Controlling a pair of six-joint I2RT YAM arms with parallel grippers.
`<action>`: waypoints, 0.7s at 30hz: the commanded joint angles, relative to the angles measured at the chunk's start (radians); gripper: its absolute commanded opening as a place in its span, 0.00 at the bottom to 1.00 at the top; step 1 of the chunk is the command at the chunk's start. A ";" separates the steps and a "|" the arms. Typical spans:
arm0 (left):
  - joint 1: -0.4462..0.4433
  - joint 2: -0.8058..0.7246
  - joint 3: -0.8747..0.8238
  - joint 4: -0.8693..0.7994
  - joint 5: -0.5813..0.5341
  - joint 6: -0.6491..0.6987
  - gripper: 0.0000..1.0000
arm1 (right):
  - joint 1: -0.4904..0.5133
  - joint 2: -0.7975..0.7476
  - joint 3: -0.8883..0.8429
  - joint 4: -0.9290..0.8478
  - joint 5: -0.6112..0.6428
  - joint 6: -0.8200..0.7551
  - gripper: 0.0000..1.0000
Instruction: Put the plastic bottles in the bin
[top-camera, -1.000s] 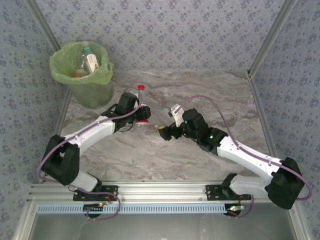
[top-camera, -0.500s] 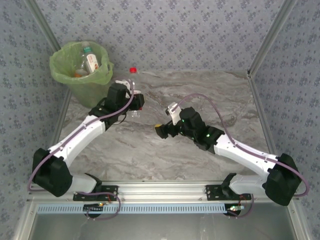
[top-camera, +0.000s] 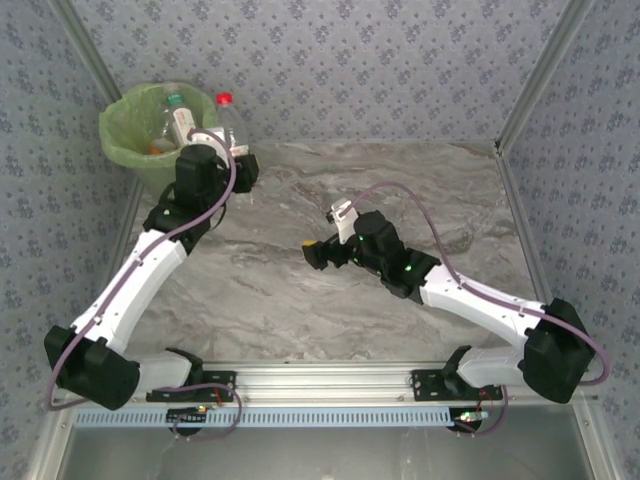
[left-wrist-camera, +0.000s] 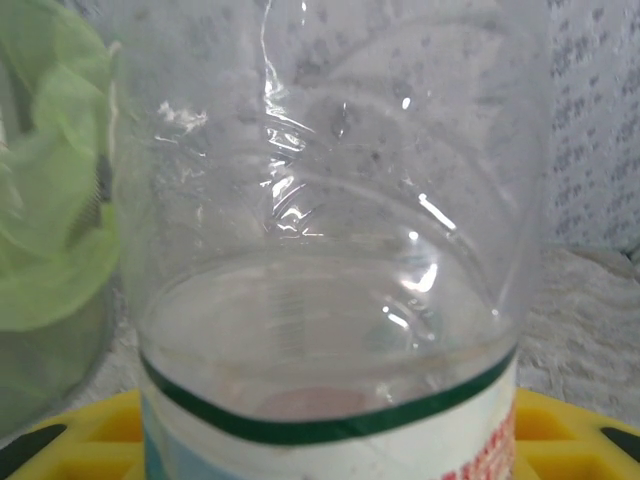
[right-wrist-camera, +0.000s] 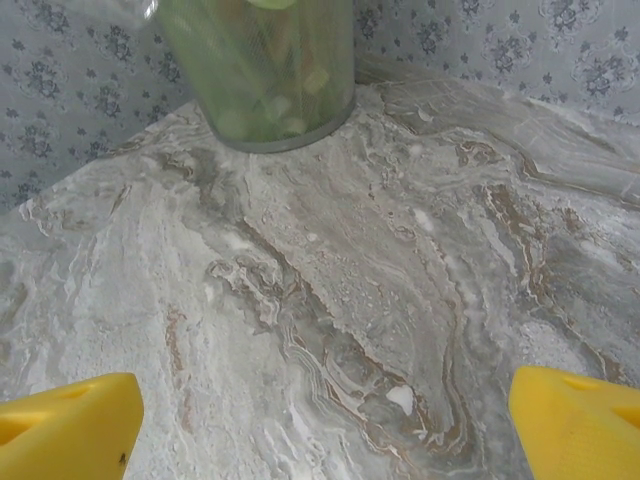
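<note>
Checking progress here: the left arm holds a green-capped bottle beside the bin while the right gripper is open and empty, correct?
Not quite: the cap on the bottle is red, not green, as the top view shows. The left gripper does hold the bottle beside the bin, and the right gripper is open and empty.

The worktop (top-camera: 400, 180) has a grey and beige marble pattern with brownish veins. Behind it and at both sides stand walls (top-camera: 380, 60) covered in pale blue-grey paper with small flower motifs. Slanted metal posts (top-camera: 537, 75) mark the corners. A silver rail (top-camera: 330, 378) runs along the near edge. The light is even and soft.
</note>
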 joint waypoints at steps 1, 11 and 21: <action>0.028 -0.022 0.067 0.010 -0.026 0.037 0.48 | 0.009 0.013 0.050 0.047 0.016 0.020 0.96; 0.135 -0.004 0.221 0.035 0.035 0.062 0.46 | 0.021 0.029 0.072 0.026 0.036 0.025 0.96; 0.288 0.066 0.327 0.042 0.075 0.091 0.46 | 0.027 0.017 0.069 0.009 0.068 0.029 0.96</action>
